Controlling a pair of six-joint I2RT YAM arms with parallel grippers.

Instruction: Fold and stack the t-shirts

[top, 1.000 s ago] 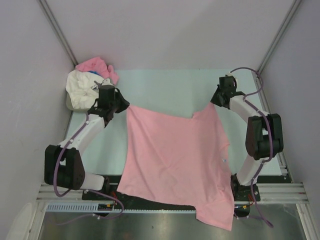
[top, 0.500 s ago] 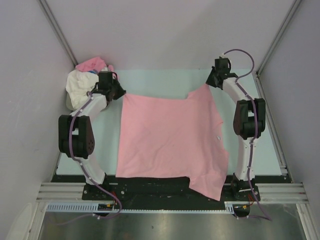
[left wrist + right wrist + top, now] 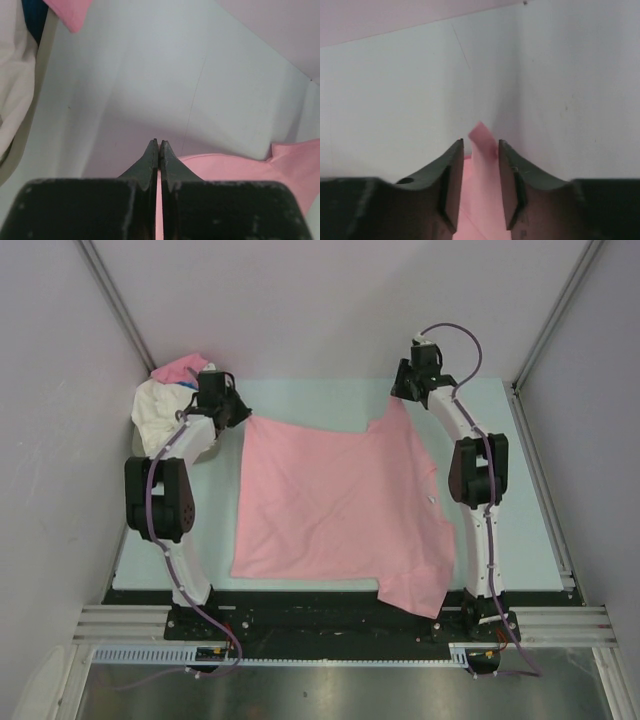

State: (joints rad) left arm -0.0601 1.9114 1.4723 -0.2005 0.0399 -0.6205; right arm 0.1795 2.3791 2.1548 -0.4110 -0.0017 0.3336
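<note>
A light-pink t-shirt lies spread flat across the pale table, its near right corner hanging over the front edge. My left gripper is shut on the shirt's far left corner; in the left wrist view its jaws pinch pink cloth. My right gripper is at the far right corner. In the right wrist view its jaws stand apart, with a strip of pink cloth loose between them. A white t-shirt, a blue one and another pink one lie crumpled at the far left.
The crumpled pile sits right beside my left gripper and shows in the left wrist view as white cloth and pink cloth. Lilac walls close in the back and sides. A metal rail runs along the front.
Both arms have stretched toward the back wall, dragging the pink shirt away from the front edge and pulling it flatter. Less of it hangs over the front.
</note>
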